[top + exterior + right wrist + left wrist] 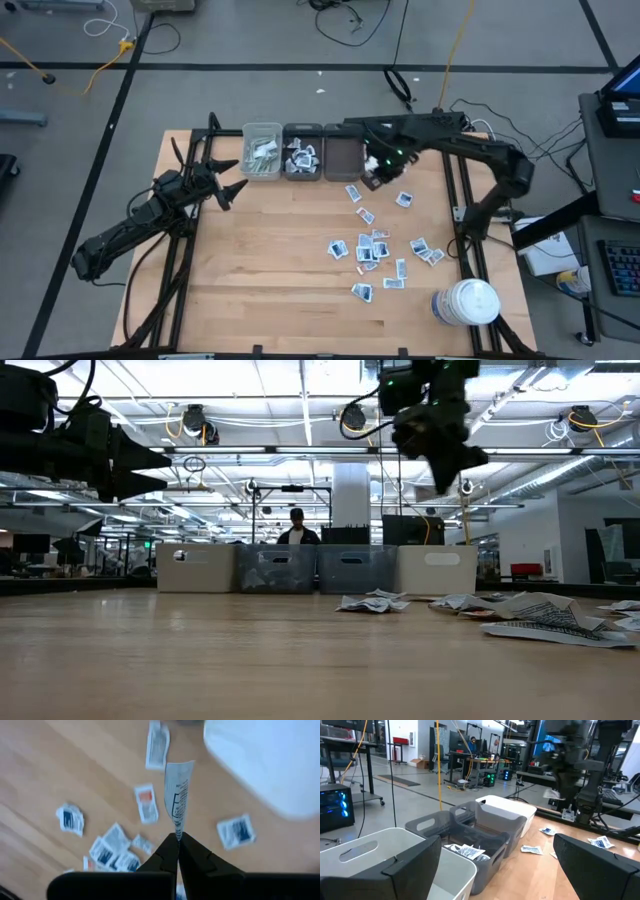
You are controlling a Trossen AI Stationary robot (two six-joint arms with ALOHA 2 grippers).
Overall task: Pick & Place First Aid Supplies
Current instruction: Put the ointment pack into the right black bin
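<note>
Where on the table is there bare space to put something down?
Bare wood lies in front of the left gripper, below the bins, as far as the sachets. It is crowded from those sachets to the white jar, where the right gripper holds one.

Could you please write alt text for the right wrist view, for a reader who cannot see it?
The right hand is shut on one white printed sachet, held above a wooden table. More sachets lie scattered on the wood below, and a blurred white bin fills one corner.
</note>
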